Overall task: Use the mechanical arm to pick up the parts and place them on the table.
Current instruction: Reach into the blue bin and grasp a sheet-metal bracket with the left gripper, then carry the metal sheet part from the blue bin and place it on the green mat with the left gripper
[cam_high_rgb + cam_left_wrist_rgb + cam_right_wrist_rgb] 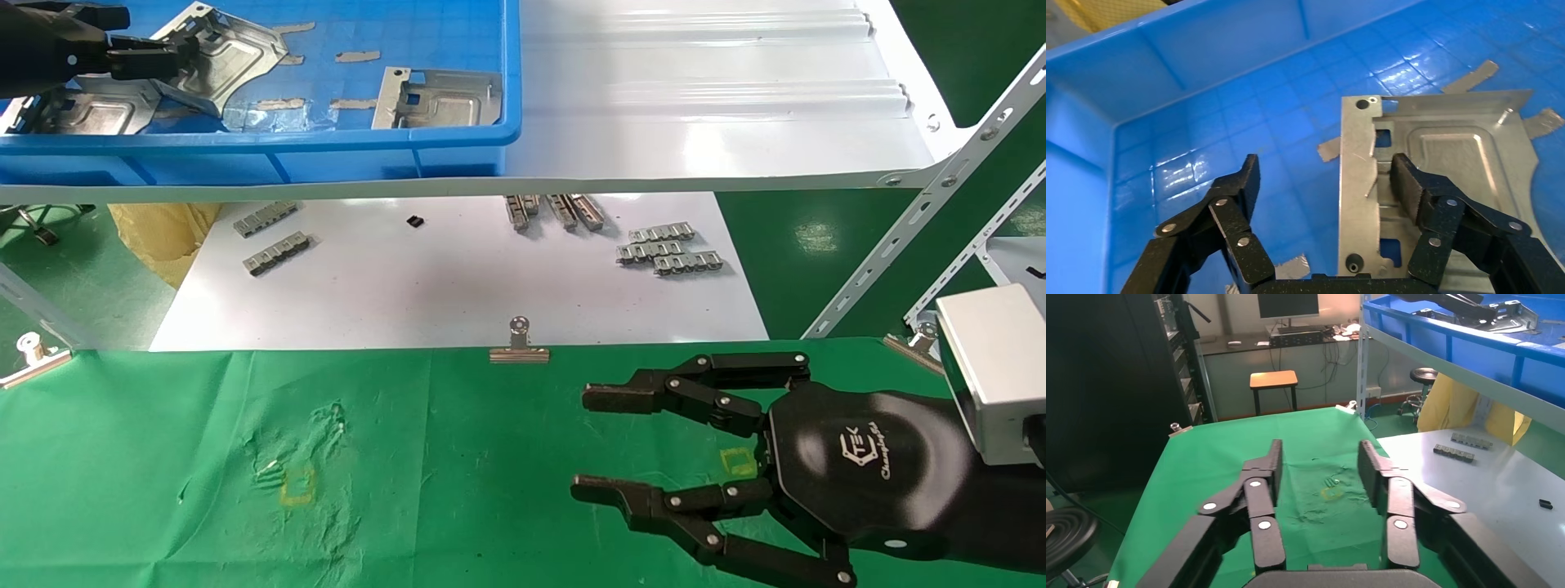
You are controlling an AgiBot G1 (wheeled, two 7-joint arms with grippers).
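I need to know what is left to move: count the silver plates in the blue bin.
3 visible. One lies at the bin's right side, one is under the left gripper, one is at its left end. The arm may hide more.

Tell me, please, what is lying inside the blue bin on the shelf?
Inside the blue bin lie silver parts, some grey tape scraps, and the open left gripper straddling one part's flange. The arm covers the bin's left corner.
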